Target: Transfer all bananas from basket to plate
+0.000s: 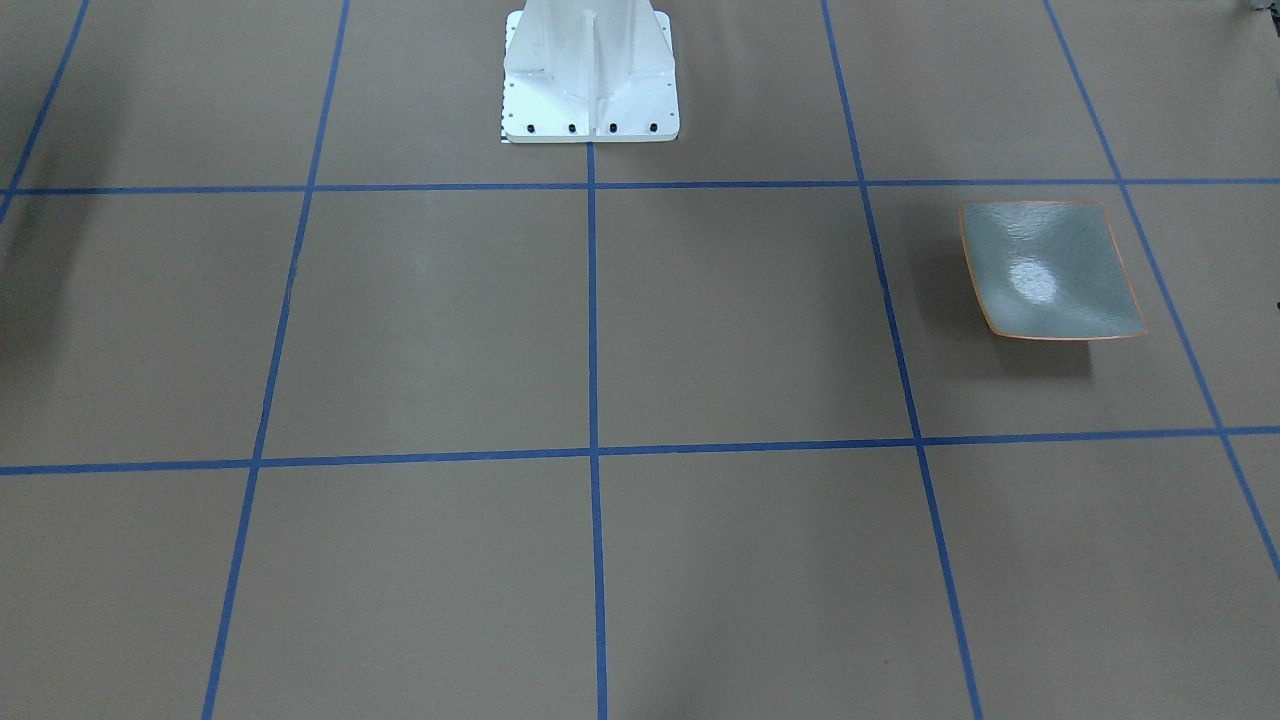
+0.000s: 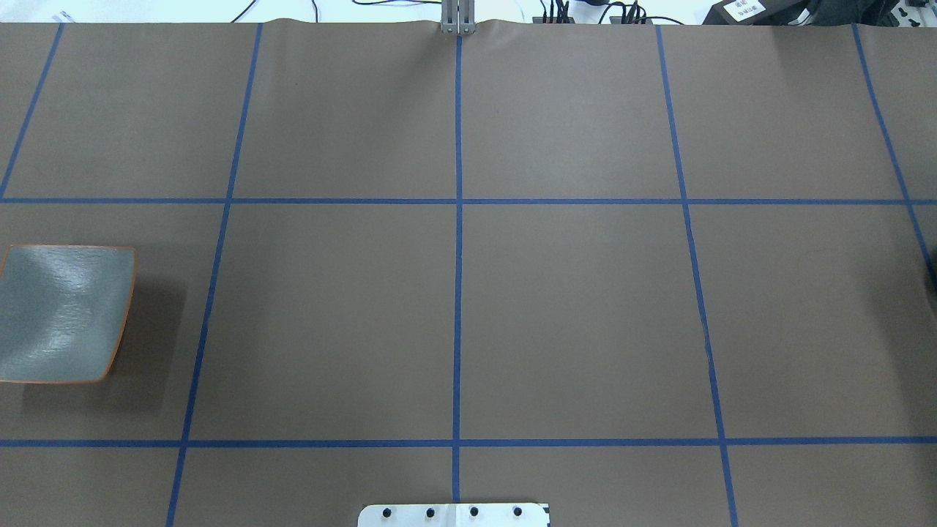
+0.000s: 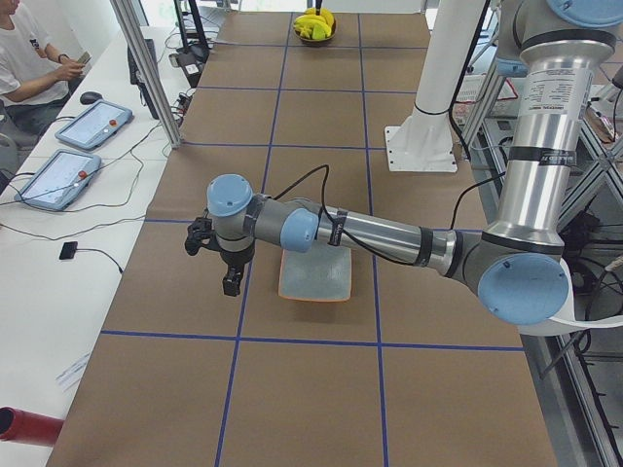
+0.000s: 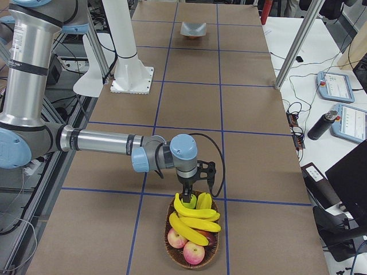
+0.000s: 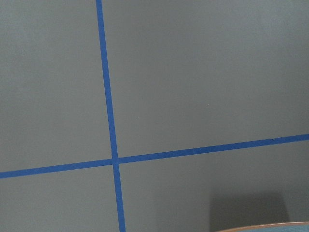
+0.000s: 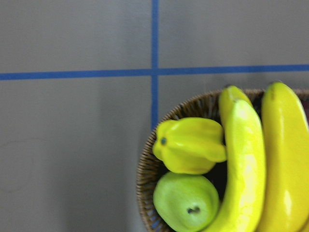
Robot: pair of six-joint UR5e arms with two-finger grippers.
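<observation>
The four bananas (image 4: 192,220) lie in a round wicker basket (image 4: 170,229) at the end of the desk (image 2: 571,307) on the robot's right. They are piled across one another on top of two reddish-yellow round fruits (image 4: 186,246). The right wrist view looks down on one side of the basket, where a green pear (image 6: 186,203) and a yellow-green ribbed fruit (image 6: 190,145) sit against the rim beside two of the bananas.

The right hand (image 4: 187,193) hangs over the basket's far edge, pointing straight down, with its tips just above the uppermost banana. It shows only in the side view, with its fingers spread, but one cannot tell whether they touch the fruit.

The plate (image 1: 1050,270) sits at the opposite end of the desk, on the robot's left, well apart from the basket. It holds nothing, and its glossy inner surface catches a patch of light.

The left hand (image 3: 231,284) hovers over the desk just beside the plate, on the side away from the robot, pointing down. It too appears only from the side, with its fingers spread. Its wrist view shows a crossing of blue tape lines (image 5: 114,159) and a sliver of the plate's orange rim at the bottom edge.

The white pedestal (image 1: 590,80) stands between the two ends.
</observation>
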